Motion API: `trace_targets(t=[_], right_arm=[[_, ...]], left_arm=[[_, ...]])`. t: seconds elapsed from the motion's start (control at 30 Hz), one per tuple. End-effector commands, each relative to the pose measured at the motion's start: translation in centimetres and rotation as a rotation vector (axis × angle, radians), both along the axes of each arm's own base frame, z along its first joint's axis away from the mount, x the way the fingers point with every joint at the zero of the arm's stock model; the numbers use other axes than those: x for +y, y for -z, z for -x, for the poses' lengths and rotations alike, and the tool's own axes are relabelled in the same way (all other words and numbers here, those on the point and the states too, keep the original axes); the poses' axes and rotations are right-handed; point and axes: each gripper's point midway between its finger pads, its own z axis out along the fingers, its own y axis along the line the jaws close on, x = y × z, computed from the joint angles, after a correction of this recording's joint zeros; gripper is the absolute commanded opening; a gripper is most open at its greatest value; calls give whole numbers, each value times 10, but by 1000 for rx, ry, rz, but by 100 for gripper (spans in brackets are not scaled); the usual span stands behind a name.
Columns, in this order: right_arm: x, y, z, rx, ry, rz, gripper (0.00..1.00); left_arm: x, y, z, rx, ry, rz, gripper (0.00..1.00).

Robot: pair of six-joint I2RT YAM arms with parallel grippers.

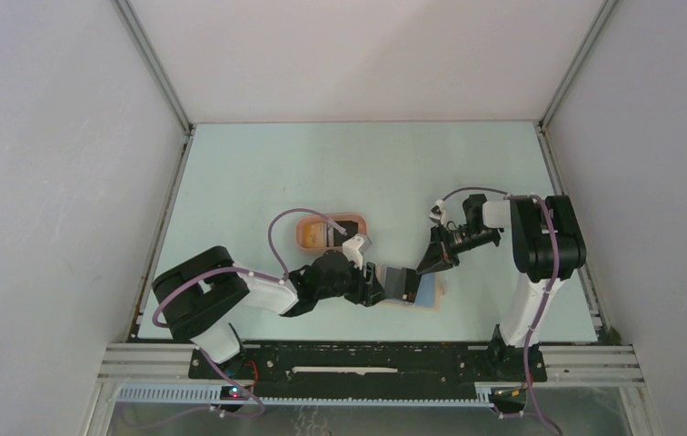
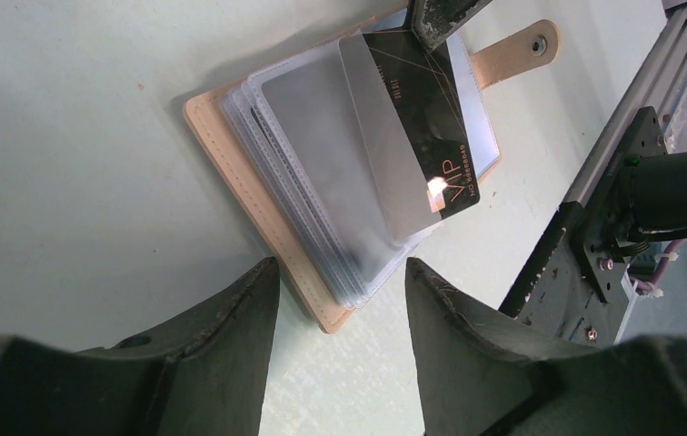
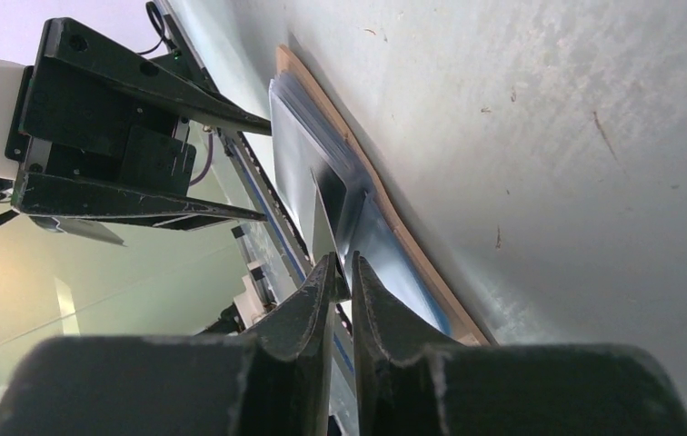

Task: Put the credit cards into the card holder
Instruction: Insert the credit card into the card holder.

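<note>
Listing outward from the near edge. Left gripper (image 2: pixel 340 277): jaws apart, empty, hovering just left of the card holder (image 2: pixel 247 186). Card holder: open on the table, sleeves fanned. Black card (image 2: pixel 431 118): above the clear sleeves, not inside one, I judge. Right gripper (image 3: pixel 342 268): at the holder's right, jaws nearly together about that card; whether they grip it I cannot tell. Pink tray (image 1: pixel 308 236): beyond the holder, a yellow item and a dark item inside. Table (image 1: pixel 322 163): pale green. Walls (image 1: pixel 49 182): white.

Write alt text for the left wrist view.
An open tan card holder with clear sleeves lies on the table, a black card above the sleeves. The right gripper is at the card's top edge; the left gripper hangs open.
</note>
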Motion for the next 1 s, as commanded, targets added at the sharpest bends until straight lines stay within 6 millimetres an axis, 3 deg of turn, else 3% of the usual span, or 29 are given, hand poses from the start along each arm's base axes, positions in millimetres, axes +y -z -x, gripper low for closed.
trace_targets(t=[0.0, 0.73, 0.97], right_arm=[[2, -5, -5, -28, -16, -13, 20], [10, -3, -6, -28, -55, -4, 20], [16, -4, -5, -20, -73, -18, 14]], left_arm=[[0, -2, 0, -2, 3, 14, 58], [0, -2, 1, 2, 9, 14, 58], [-1, -3, 0, 2, 10, 13, 58]])
